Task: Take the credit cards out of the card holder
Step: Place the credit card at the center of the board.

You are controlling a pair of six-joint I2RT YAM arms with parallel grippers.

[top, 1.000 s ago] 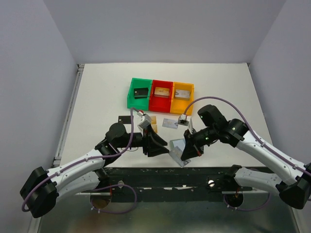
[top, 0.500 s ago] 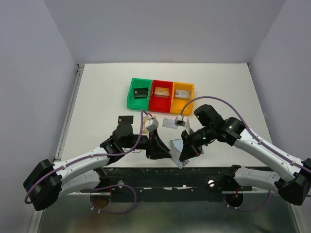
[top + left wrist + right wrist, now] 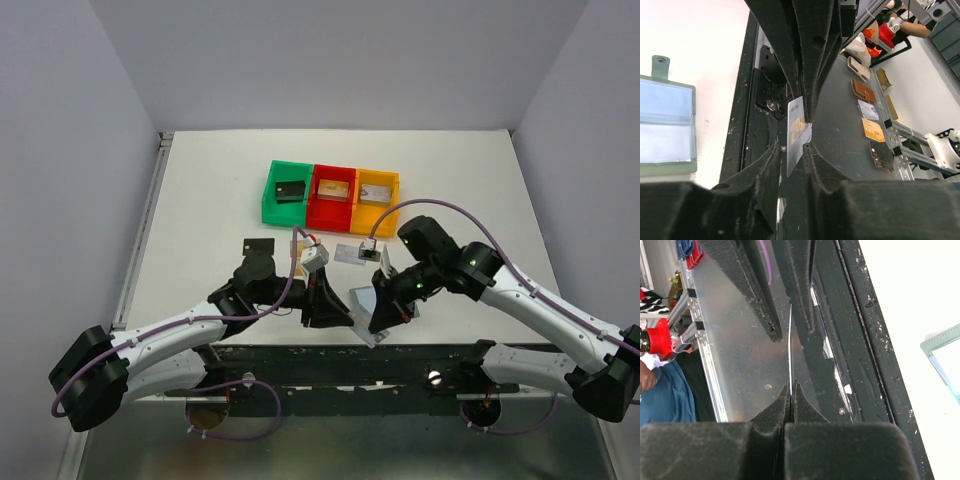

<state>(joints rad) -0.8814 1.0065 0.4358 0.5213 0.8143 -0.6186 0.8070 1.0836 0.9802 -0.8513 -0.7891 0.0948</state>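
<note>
From above, the arms are hiding part of the holder [image 3: 665, 127], which is lying open on the counter [image 3: 200, 200]. Near the holder, the right pincer [image 3: 791, 386] is clamping a silvery card [image 3: 799, 125] edge-on. The left pincer [image 3: 792, 148] is flanking it, one finger apart from it. Beyond the holder, the green bin [image 3: 285, 213], red bin [image 3: 330, 216] and yellow bin [image 3: 395, 190] are each holding a card.

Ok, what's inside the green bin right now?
One black card lies flat in the green bin. It covers part of the bin's floor, so anything underneath it cannot be seen from above.
</note>
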